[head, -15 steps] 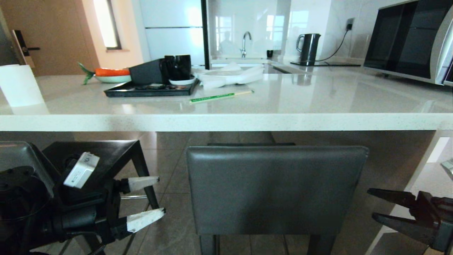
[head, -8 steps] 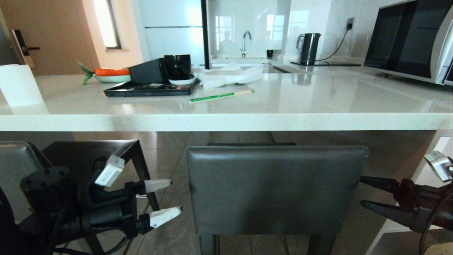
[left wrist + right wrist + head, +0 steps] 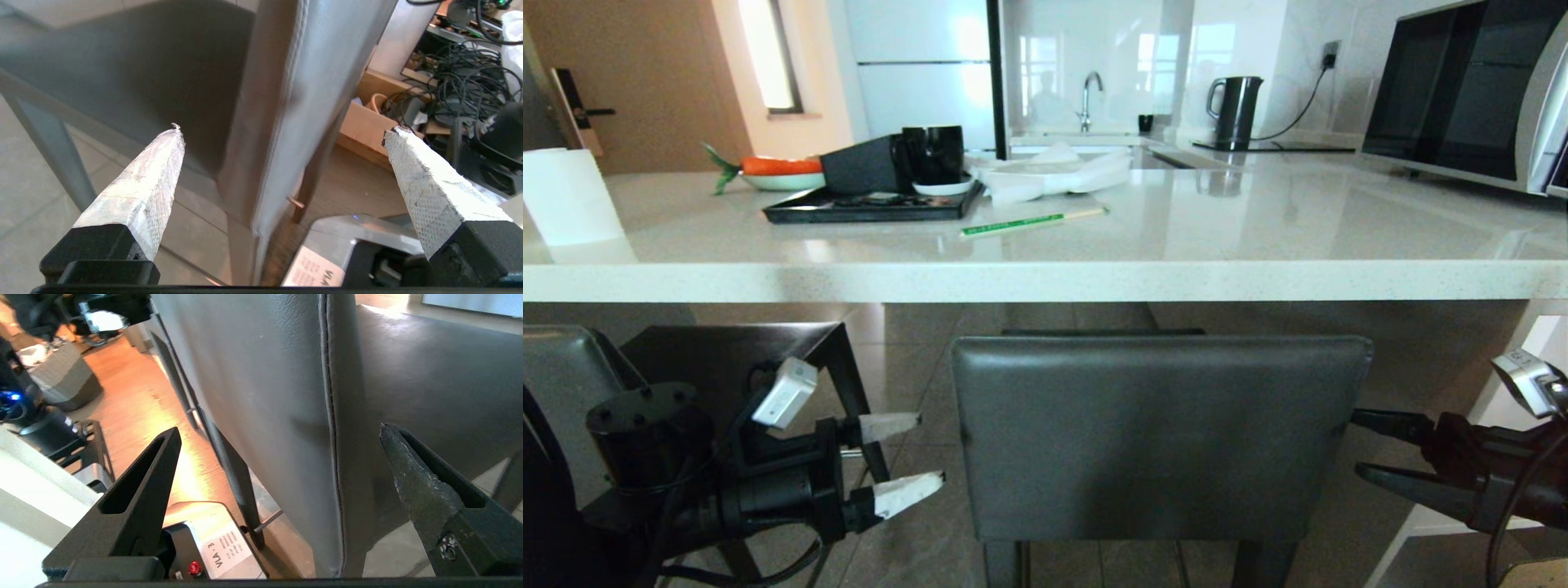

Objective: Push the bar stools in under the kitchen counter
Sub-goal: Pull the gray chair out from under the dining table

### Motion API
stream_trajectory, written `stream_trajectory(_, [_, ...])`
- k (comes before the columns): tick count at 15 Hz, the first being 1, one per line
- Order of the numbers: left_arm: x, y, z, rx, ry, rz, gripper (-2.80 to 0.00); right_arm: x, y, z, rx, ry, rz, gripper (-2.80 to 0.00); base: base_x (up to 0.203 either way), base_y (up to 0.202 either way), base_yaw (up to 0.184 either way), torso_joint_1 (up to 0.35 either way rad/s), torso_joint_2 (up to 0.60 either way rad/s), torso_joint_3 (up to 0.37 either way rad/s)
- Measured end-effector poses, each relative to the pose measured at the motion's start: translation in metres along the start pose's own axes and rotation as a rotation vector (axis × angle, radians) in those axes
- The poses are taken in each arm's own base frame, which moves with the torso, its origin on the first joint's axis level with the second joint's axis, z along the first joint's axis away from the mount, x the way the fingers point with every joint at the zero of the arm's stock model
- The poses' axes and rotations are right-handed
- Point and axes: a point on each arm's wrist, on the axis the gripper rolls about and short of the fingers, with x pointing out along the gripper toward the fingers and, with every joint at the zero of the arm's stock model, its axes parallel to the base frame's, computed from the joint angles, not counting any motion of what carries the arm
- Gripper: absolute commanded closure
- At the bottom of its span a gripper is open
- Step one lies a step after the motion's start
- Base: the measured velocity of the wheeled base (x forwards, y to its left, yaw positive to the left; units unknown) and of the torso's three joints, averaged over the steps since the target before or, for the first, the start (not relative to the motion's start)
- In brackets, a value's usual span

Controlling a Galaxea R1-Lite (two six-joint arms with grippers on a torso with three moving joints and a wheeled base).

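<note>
The kitchen counter [image 3: 1045, 282], a thick white slab, runs across the head view. One of the bar stools stands in front of it, its dark grey backrest [image 3: 1160, 437] facing me and its seat mostly under the slab. My left gripper [image 3: 931, 449] is open beside the backrest's left edge, white fingertips just short of it. My right gripper [image 3: 1354, 443] is open at the right edge, tips at the leather. In the left wrist view the backrest [image 3: 286, 81] lies edge-on between the open left gripper's [image 3: 284, 130] fingers. The right gripper [image 3: 280, 428] straddles the backrest [image 3: 265, 375] likewise. A second stool [image 3: 735, 351] stands at the left.
On the counter are a black tray [image 3: 870, 208] with mugs, wrapped chopsticks [image 3: 1033, 220], a paper roll [image 3: 568, 196], a kettle [image 3: 1235, 110] and a microwave [image 3: 1462, 90]. White shelving [image 3: 1531, 351] stands at the right. Cables [image 3: 461, 77] and boxes lie on the floor behind the stool.
Both grippers have moved inward to the backrest's side edges, the left one rightward, the right one leftward from the frame's edge. The stool has not moved.
</note>
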Motion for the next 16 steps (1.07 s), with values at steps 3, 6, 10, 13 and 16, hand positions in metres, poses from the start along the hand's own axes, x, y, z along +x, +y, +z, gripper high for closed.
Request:
stream_trajectory(3, [0.005,0.002,0.003,0.015,-0.009,-0.022,-2.8,0.008,-0.002,-0.003,0.005,0.002,0.069,-2.8,0.0,0.0,0.0,0.0,0.0,0.0])
stream_trajectory(6, [0.017,-0.006,0.002,0.018,0.002,-0.08,-2.8,0.015,-0.003,-0.004,0.0,0.003,0.121,-2.8,0.0,0.0,0.0,0.0,0.0,0.0])
stream_trajectory(10, [0.039,-0.003,0.002,0.035,0.003,-0.135,-2.8,0.02,-0.009,-0.005,-0.006,0.0,0.167,-2.8,0.0,0.0,0.0,0.0,0.0,0.0])
stream_trajectory(13, [0.048,0.011,0.001,0.041,-0.004,-0.123,-2.8,0.021,-0.012,-0.004,-0.011,-0.002,0.169,-2.8,0.0,0.0,0.0,0.0,0.0,0.0])
stream_trajectory(16, [0.043,0.021,-0.003,0.026,0.0,-0.088,-2.8,0.022,-0.016,-0.004,-0.015,-0.002,0.169,-2.8,0.0,0.0,0.0,0.0,0.0,0.0])
